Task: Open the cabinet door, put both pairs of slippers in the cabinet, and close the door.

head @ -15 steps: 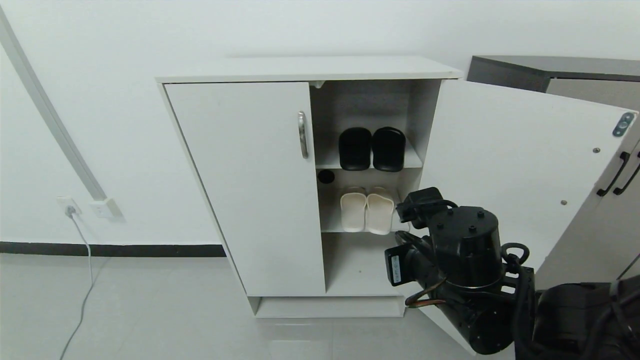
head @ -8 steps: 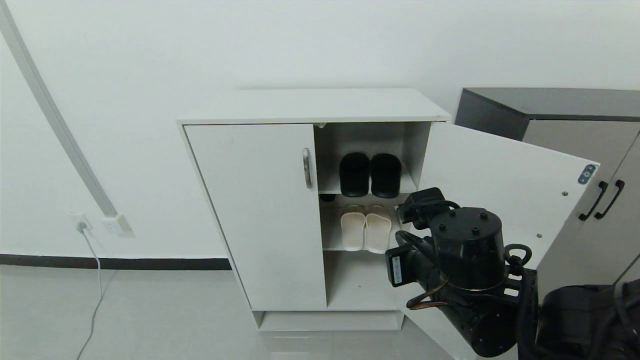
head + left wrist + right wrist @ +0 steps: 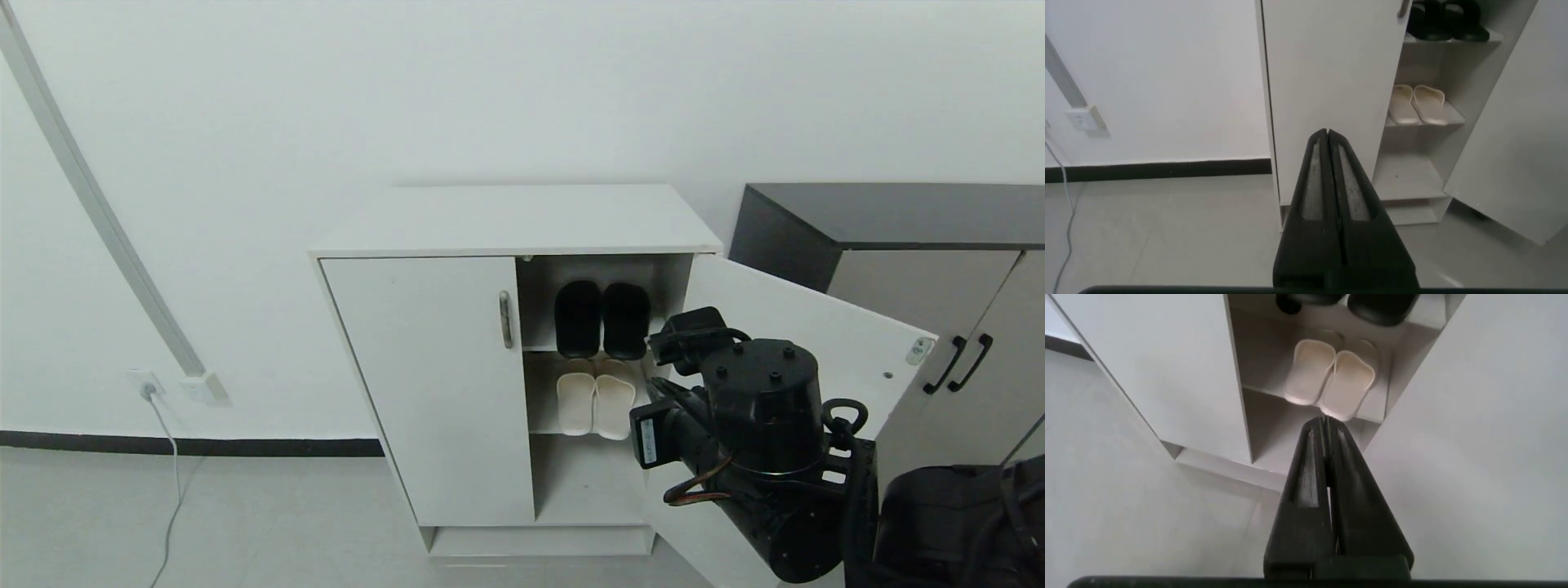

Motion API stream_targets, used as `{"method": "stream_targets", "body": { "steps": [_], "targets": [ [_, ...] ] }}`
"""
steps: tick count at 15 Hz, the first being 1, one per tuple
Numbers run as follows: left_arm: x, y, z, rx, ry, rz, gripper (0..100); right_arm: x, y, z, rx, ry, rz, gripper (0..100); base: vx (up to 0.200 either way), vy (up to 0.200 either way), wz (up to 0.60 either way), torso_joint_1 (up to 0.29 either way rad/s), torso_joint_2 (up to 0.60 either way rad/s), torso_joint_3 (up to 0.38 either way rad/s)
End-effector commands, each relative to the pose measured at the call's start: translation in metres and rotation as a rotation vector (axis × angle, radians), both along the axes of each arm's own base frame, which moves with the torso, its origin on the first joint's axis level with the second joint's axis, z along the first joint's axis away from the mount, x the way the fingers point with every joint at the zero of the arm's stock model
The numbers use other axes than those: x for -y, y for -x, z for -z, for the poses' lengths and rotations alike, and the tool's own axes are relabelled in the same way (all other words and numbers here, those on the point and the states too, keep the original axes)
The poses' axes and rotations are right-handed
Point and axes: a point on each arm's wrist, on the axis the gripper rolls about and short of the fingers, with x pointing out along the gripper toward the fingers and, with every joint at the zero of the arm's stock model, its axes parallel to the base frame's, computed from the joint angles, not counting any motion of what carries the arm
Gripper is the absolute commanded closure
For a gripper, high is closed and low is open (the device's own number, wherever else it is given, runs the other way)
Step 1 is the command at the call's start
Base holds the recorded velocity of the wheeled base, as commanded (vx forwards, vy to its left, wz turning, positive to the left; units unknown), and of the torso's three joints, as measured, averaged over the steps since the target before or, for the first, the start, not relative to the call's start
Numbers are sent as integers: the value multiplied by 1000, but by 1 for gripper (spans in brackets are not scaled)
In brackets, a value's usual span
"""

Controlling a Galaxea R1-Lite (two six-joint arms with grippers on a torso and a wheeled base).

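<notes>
The white cabinet [image 3: 514, 219] has its left door shut and its right door [image 3: 849, 359] swung open. A black pair of slippers [image 3: 602, 320] sits on the upper shelf, and a white pair [image 3: 594, 400] on the shelf below. My right arm is in front of the open door's inner face. My right gripper [image 3: 1323, 422] is shut with nothing in it, and it points at the white slippers [image 3: 1331, 373] from a short way off. My left gripper [image 3: 1327, 135] is shut and holds nothing. It hangs over the floor before the closed left door [image 3: 1331, 73].
A dark-topped grey cabinet [image 3: 898, 245] with black handles stands just right of the open door. A wall socket with a cable [image 3: 148, 390] is low on the wall at the left. Bare floor [image 3: 245, 523] lies in front of the cabinet. The bottom compartment [image 3: 584, 482] holds nothing.
The whole head picture has shifted: the cabinet now sits lower and smaller, so the camera has risen. Both pairs of slippers stay on their shelves.
</notes>
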Motion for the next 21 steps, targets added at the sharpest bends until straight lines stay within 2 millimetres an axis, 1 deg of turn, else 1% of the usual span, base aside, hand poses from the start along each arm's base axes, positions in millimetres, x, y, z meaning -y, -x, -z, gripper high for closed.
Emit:
{"method": "stream_targets", "body": {
  "steps": [1, 10, 14, 21],
  "targets": [
    [0, 0, 0, -1, 0, 0, 100, 0, 1, 1, -1, 2, -2, 100, 0, 0, 0, 178, -486, -310],
    [0, 0, 0, -1, 0, 0, 100, 1, 1, 0, 1, 2, -1, 100, 0, 0, 0, 214, -531, -322],
    [0, 0, 0, -1, 0, 0, 100, 5, -3, 1, -3, 9, 14, 100, 0, 0, 0, 228, -531, -297],
    [0, 0, 0, -1, 1, 0, 100, 8, -6, 4, -8, 15, 26, 100, 0, 0, 0, 24, -42, -23]
  ]
}}
